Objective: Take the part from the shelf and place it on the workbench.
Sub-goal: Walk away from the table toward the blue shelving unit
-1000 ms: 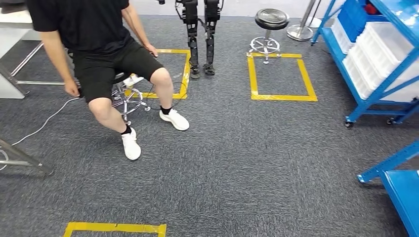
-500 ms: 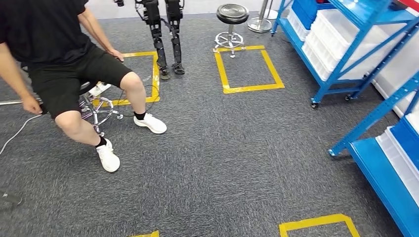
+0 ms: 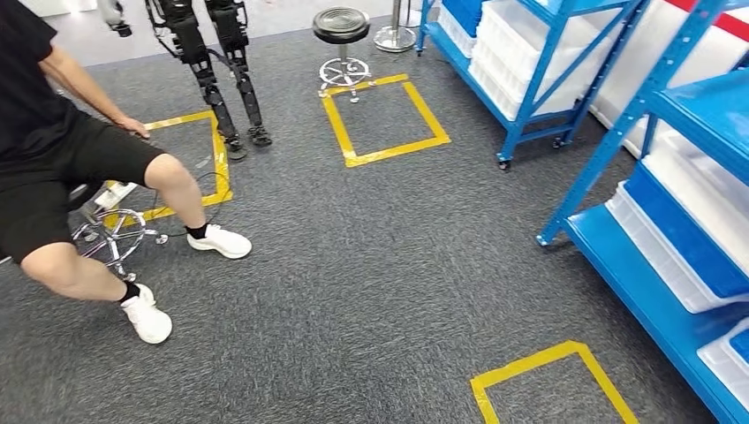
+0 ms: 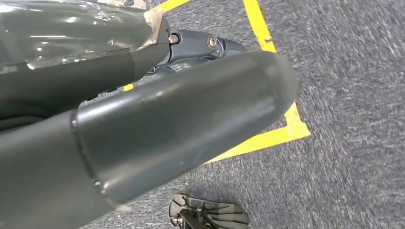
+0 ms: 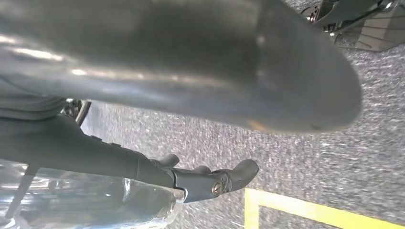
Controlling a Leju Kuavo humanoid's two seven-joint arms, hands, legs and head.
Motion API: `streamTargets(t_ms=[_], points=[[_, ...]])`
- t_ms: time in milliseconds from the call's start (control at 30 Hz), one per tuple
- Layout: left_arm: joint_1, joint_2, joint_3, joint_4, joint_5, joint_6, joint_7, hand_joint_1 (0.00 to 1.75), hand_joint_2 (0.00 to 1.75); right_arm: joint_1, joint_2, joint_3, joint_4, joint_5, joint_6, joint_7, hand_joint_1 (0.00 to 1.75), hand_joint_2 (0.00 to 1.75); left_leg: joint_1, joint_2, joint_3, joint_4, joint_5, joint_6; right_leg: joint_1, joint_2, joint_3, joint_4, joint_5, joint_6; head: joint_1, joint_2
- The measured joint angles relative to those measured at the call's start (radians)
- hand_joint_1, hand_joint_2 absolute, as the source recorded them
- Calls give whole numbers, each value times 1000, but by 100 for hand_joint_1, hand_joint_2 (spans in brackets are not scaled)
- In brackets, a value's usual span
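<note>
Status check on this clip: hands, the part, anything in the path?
Left hand and right hand empty, fingers apart. Part not identifiable; blue shelf with bins on the right. Seated person on the left, off the path.

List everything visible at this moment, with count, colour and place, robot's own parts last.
Shelf racks: two, blue, along the right side.
Bins: several, white and blue, on the rack shelves.
Tape squares: four, yellow, on the grey carpet.
Stool: one, black seat, chrome base, behind the middle tape square.
Legged robot: one, black, standing by the left tape square.
Person: one, black clothes, white shoes, seated on a chrome stool at left.
Left hand: grey, hanging over the carpet, holds nothing.
Right hand: grey, hanging likewise, holds nothing.
</note>
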Motion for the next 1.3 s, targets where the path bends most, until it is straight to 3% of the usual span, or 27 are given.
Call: streamTargets(t_ms=[33, 100, 167, 233, 267, 333, 400, 467, 500, 533, 600, 667, 733, 767, 800, 833, 900, 933, 967, 1000, 1033, 1067, 1133, 1200, 1267, 1300], points=[[0, 1, 0, 0, -3, -3, 5, 0, 0, 0, 0, 0, 0, -1, 0, -1, 0, 0, 1, -4, 21, -54, 38, 2, 0, 14, 1, 2, 0, 0, 0, 0], [-1, 4, 0, 0, -9, -8, 16, 0, 0, 0, 0, -1, 0, -2, 0, -3, 0, 0, 2, -37, 78, -184, 99, 7, 3, 40, -1, 7, 0, 3, 0, 0], [-2, 6, 0, 0, -12, -10, 21, 0, 0, -1, 0, -1, 0, -3, 0, -3, 0, 0, -2, -55, 101, -241, 116, 11, 6, 59, -9, 9, 2, 11, 0, 0], [-4, 8, -1, 0, -12, -11, 23, 0, 0, 2, 0, -3, 0, -3, 0, -4, 0, 0, -8, -37, 102, -247, 122, 22, 6, 75, -20, 6, 6, 24, 1, 0], [-5, 8, -3, 0, -13, -13, 24, 0, 0, 4, -1, -4, 0, -3, 0, -5, 0, 0, -9, -27, 104, -253, 127, 30, 6, 69, -25, 11, 5, 29, 1, 0], [-6, 9, -9, 0, -13, -16, 26, 0, 0, 5, -2, -6, 0, -3, -1, -9, 0, 0, -6, -3, 106, -268, 138, 45, 9, 24, -53, 64, -25, 30, 5, 0], [-4, 11, -13, 0, -13, -16, 30, 0, 0, 3, -2, -7, 0, -2, -2, -12, 0, 0, -8, 24, 104, -272, 141, 51, 5, -24, -115, 187, -85, 25, 10, 0], [-2, 13, -15, 0, -13, -14, 35, 0, 0, 4, -1, -7, 0, 0, -1, -14, 0, 0, -9, 53, 101, -272, 141, 51, -4, -36, -159, 282, -119, 33, 12, 0], [-2, 13, -15, 0, -13, -13, 38, 0, 0, 5, -1, -7, 0, 2, -1, -14, 0, 0, -9, 66, 101, -272, 141, 50, -9, -41, -154, 278, -113, 44, 12, 0], [-2, 13, -16, 0, -13, -11, 40, 0, 0, 7, -2, -7, 0, 4, -1, -14, 0, 0, -7, 78, 101, -271, 140, 48, -15, -47, -131, 240, -95, 56, 12, 0], [-2, 15, -16, 0, -13, -8, 45, 0, 0, 6, -2, -7, 0, 10, 0, -14, 0, 0, -6, 100, 105, -268, 134, 36, -24, -96, -53, 99, -46, 77, 13, 0], [-2, 18, -17, 0, -13, -4, 48, 0, 0, 0, -1, -7, 0, 17, 3, -14, 0, 0, -8, 120, 114, -266, 126, 19, -20, -136, -8, 16, -18, 75, 14, 0], [-6, 20, -17, 0, -13, 0, 50, 0, 0, -3, -2, -7, 0, 21, 3, -13, 0, 0, -6, 142, 128, -269, 120, 4, -10, -124, -10, 10, -13, 58, 13, 0], [-9, 19, -17, 0, -13, 1, 50, 0, 0, -3, -3, -7, 0, 22, 3, -13, 0, 0, -2, 146, 133, -268, 116, -3, -15, -111, -9, 8, -12, 49, 11, 0], [-11, 19, -17, 0, -14, 1, 51, 0, 0, -4, -4, -7, 0, 22, 3, -12, 0, 0, 3, 133, 132, -258, 104, -9, -18, -98, -7, 7, -10, 40, 10, 0], [-12, 19, -18, 0, -15, 2, 53, 0, 0, -4, -5, -7, 0, 23, 3, -12, 0, 0, 7, 104, 121, -227, 80, -13, -22, -85, -5, 5, -7, 30, 9, 0], [-8, 19, -18, 0, -18, 2, 57, 0, 0, -6, -5, -7, 0, 23, 3, -10, 0, 0, 9, 34, 69, -108, 8, -15, -19, -59, -6, 5, -3, 15, 6, 0], [-5, 19, -18, 0, -20, 2, 58, 0, 0, -6, -4, -7, 0, 23, 3, -10, 0, 0, 8, 14, 37, -39, -23, -14, -15, -44, -8, 5, -2, 9, 5, 0], [-2, 19, -18, 0, -21, 2, 60, 0, 0, -6, -4, -7, 0, 23, 3, -10, 0, 0, 8, 6, 12, 9, -37, -12, -11, -27, -8, 6, -1, 7, 5, 0], [-1, 20, -18, 0, -23, 2, 60, 0, 0, -4, -4, -7, 0, 23, 3, -10, 0, 0, 7, 2, 2, 22, -30, -10, -9, -11, -7, 6, -1, 6, 5, 0], [0, 20, -18, 0, -23, 2, 60, 0, 0, -3, -4, -7, 0, 23, 3, -10, 0, 0, 7, -1, 9, -2, -3, -6, -7, 5, -6, 6, -1, 6, 6, 0], [-1, 20, -18, 0, -24, 2, 60, 0, 0, -2, -4, -7, 0, 23, 3, -10, 0, 0, 7, -11, 33, -63, 37, -1, -6, 20, -4, 7, -1, 6, 6, 0], [-1, 21, -18, 0, -24, 2, 60, 0, 0, -3, -3, -7, 0, 23, 3, -11, 0, 0, 8, -62, 84, -192, 101, 8, -3, 47, -5, 9, 0, 9, 6, 0], [-1, 22, -18, 0, -25, 2, 60, 0, 0, -4, -1, -7, 0, 23, 3, -11, 0, 0, 4, -90, 104, -247, 117, 13, -3, 70, -13, 10, 2, 20, 5, 0], [-3, 22, -18, 0, -25, 2, 60, 0, 0, -2, -2, -7, 0, 23, 3, -11, 0, 0, 0, -67, 108, -258, 122, 23, -6, 87, -25, 7, 7, 35, 5, 0], [-4, 21, -18, 0, -25, 2, 60, 0, 0, 0, -3, -7, 0, 23, 3, -11, 0, 0, -1, -54, 113, -267, 128, 29, -5, 73, -32, 13, 5, 40, 5, 0]])
